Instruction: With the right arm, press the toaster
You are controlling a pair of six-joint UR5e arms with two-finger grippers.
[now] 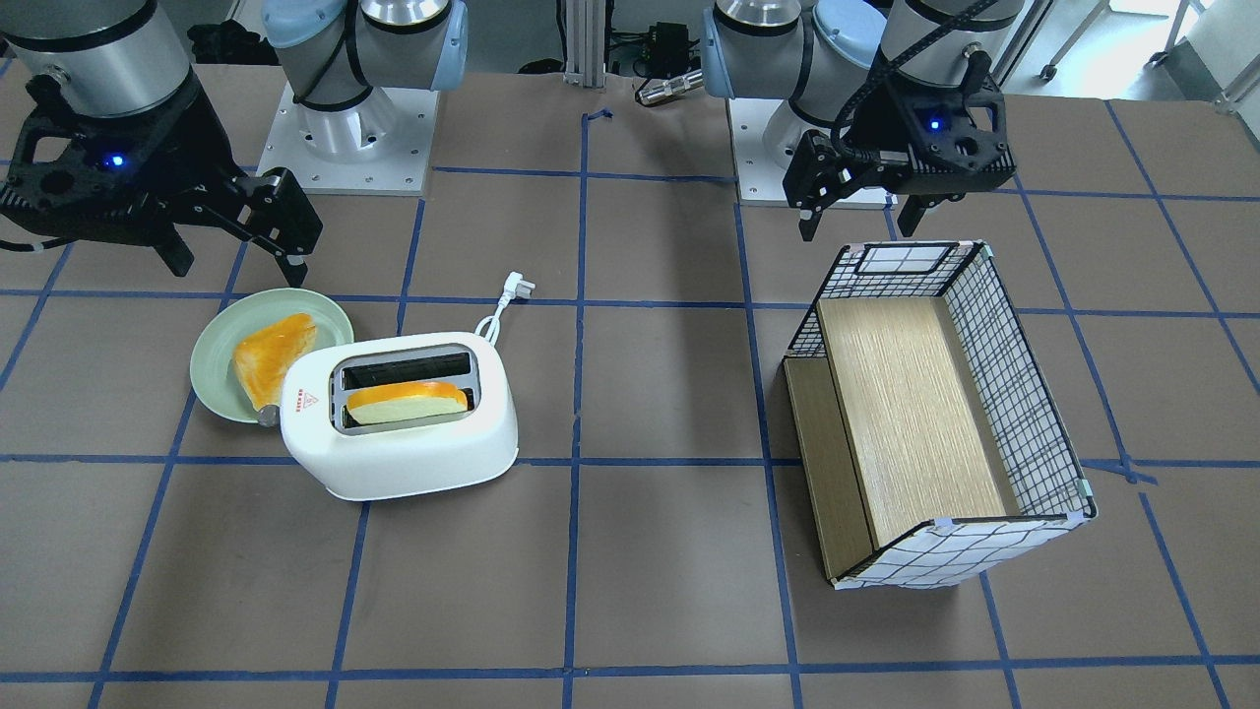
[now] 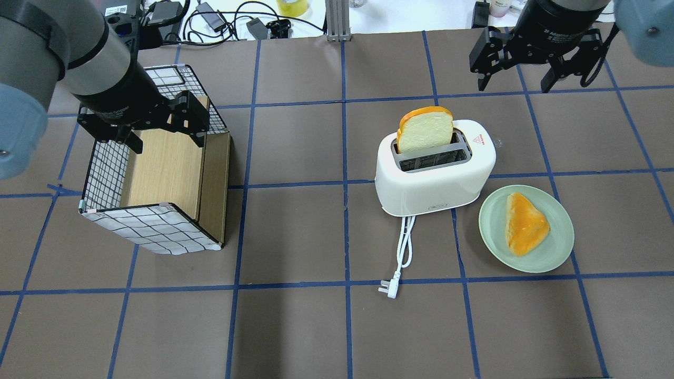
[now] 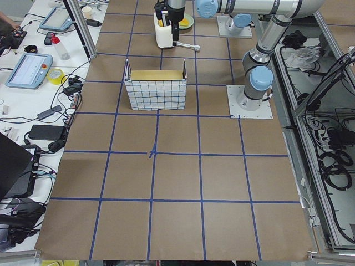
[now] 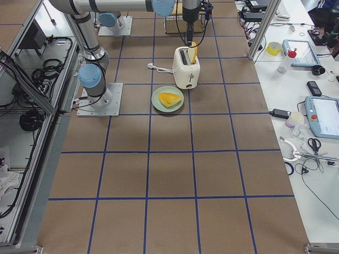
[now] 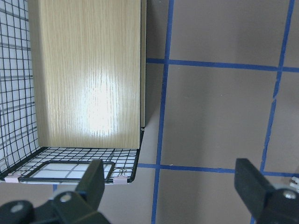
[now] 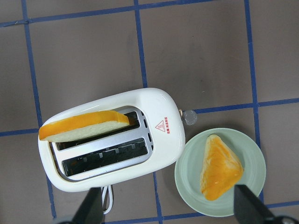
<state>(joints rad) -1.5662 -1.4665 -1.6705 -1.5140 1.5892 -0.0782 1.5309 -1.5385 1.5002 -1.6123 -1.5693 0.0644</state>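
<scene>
The white toaster (image 1: 394, 443) stands on the table, and also shows in the overhead view (image 2: 437, 179) and the right wrist view (image 6: 112, 144). A slice of bread (image 2: 425, 129) stands up out of one slot. A small lever knob (image 6: 190, 117) sticks out at the end with the red sticker. My right gripper (image 1: 226, 236) is open and empty. It hangs high above the toaster and plate, apart from both (image 2: 518, 79). My left gripper (image 2: 166, 139) is open and empty over the checkered box (image 2: 142, 226).
A green plate (image 2: 553, 252) with a toast piece (image 2: 524, 223) lies beside the toaster's lever end. The white cord with its plug (image 2: 389, 289) trails on the table towards the robot. The checkered box (image 1: 1024, 394) stands upright with its opening facing up.
</scene>
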